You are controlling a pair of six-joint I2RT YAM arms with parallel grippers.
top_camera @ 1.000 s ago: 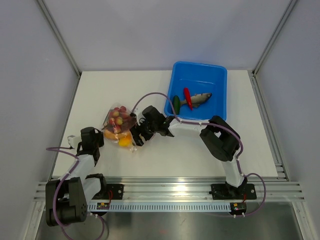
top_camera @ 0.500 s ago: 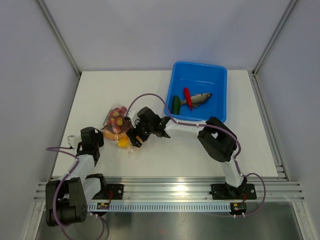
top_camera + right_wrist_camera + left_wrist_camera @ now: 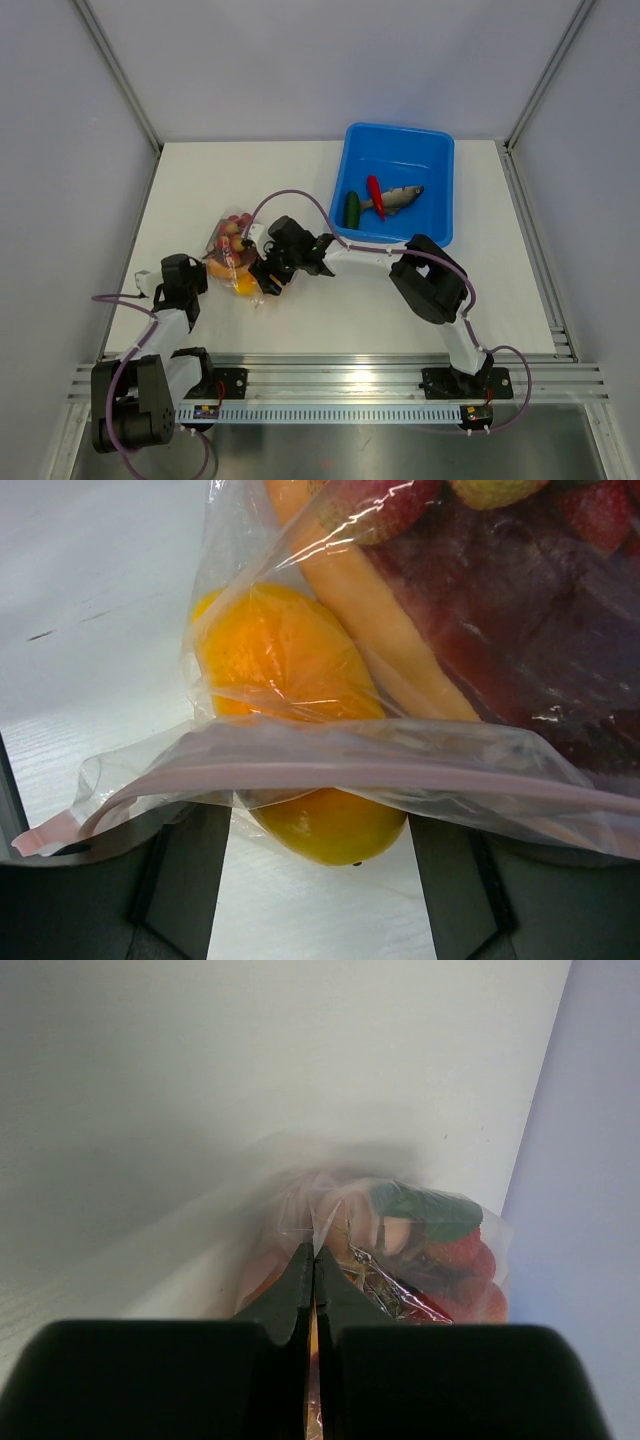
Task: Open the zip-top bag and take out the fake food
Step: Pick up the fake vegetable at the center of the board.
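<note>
I had the left gripper (image 3: 313,1270) pinched shut on the clear crinkly zip-top bag (image 3: 235,250), anchoring it left of centre, while the right gripper (image 3: 320,860), fingers spread, straddled its pink-zippered near mouth around a smooth orange plastic fruit (image 3: 280,670).

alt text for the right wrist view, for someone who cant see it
A clear zip-top bag fills the view, its pink zipper strip running across between the right tool's spread fingers. Through the plastic show an orange-yellow fake fruit, a long pale orange piece and dark red pieces; white table beneath.
</note>
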